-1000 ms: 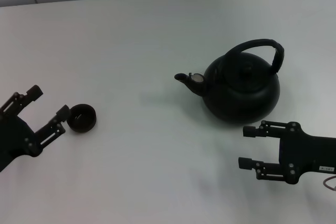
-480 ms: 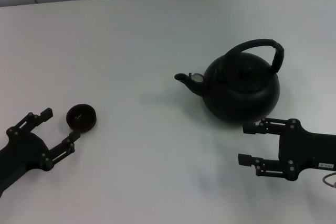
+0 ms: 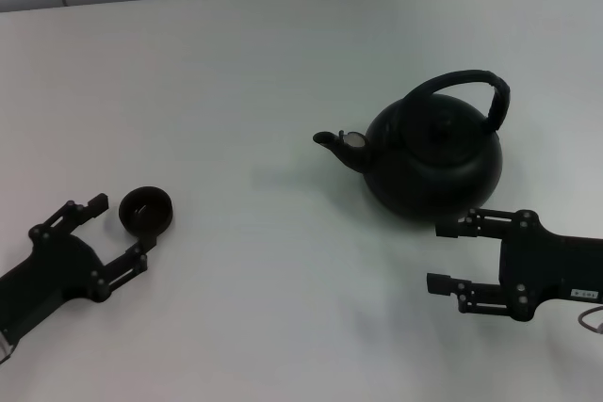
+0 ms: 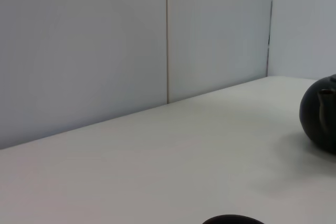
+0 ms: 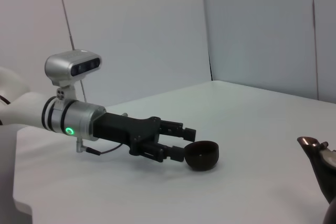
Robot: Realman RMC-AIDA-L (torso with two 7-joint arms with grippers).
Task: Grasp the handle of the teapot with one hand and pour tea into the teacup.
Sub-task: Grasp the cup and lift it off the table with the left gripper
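Bare bench (image 3: 273, 261) lies between teacup (image 3: 145, 211) and teapot (image 3: 433, 157); above the handle (image 3: 462, 85) looks unobstructed.

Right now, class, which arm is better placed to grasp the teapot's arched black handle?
The right. The right gripper sits open just in front of the round matte-black teapot, below its arched handle. The left gripper, also open, is far off beside the tiny black teacup.

Soft, even overhead light is washing the white table (image 3: 283, 63), no harsh glare anywhere. The teapot (image 3: 433, 162) is throwing only a faint shadow toward 9 o'clock. Everything's looking sharp, though black parts are losing detail.
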